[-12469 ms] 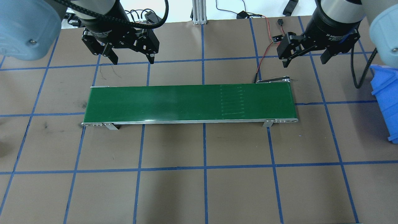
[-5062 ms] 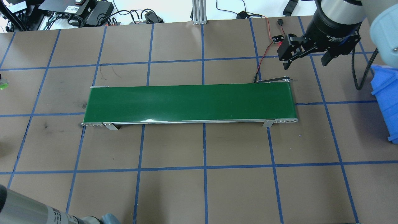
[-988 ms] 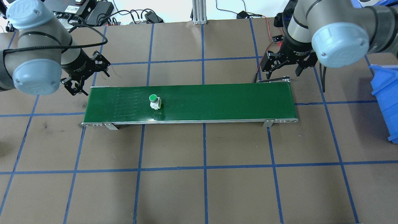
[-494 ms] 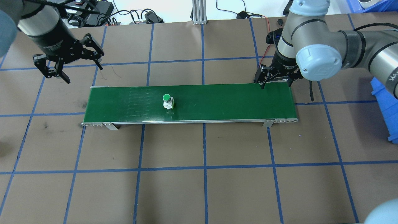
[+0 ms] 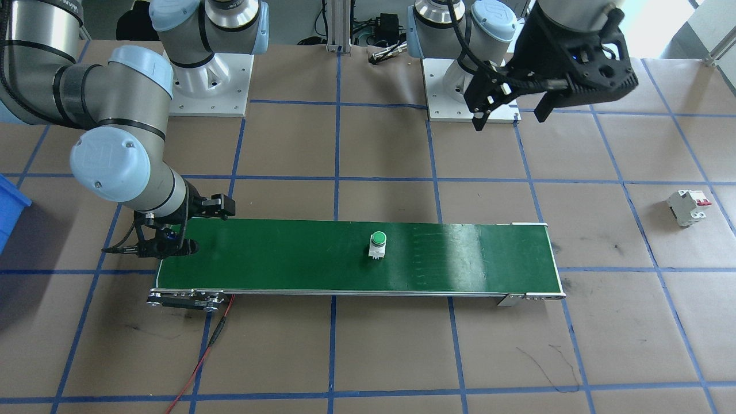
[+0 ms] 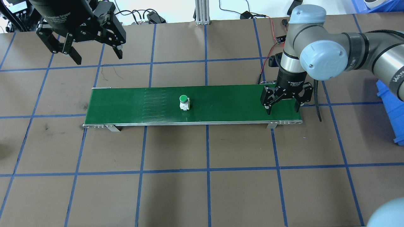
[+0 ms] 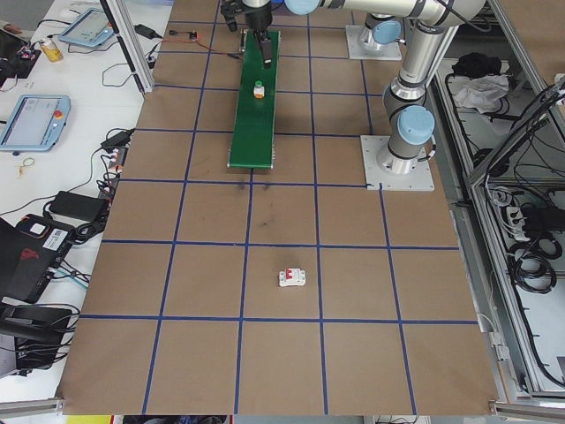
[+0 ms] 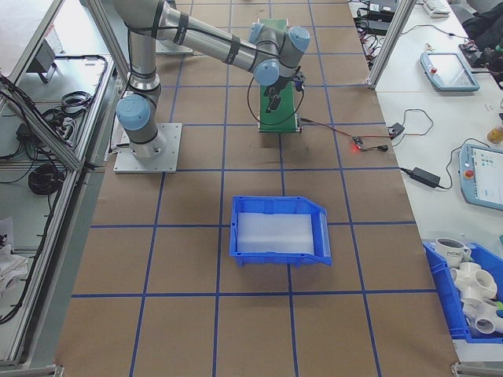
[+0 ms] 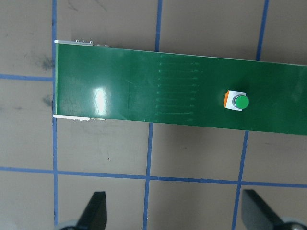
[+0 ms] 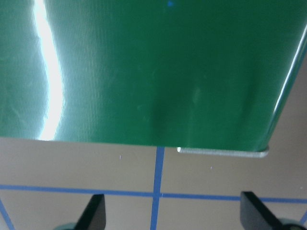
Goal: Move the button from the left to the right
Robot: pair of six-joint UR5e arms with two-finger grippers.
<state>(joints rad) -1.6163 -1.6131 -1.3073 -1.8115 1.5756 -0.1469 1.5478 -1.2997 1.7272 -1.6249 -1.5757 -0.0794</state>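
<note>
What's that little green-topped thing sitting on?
The button stands upright on the green conveyor belt, near the middle of its length, nothing touching it. Its underside and what lies beneath the belt are hidden.

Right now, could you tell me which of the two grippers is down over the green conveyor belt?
The right gripper, open over the conveyor belt's right end. The left gripper hangs open beyond the far-left corner.

Green-capped white button [image 6: 184,103] with an orange side on a dark green belt [image 6: 221,104]; brown table [image 6: 202,189] gridded in blue.
</note>
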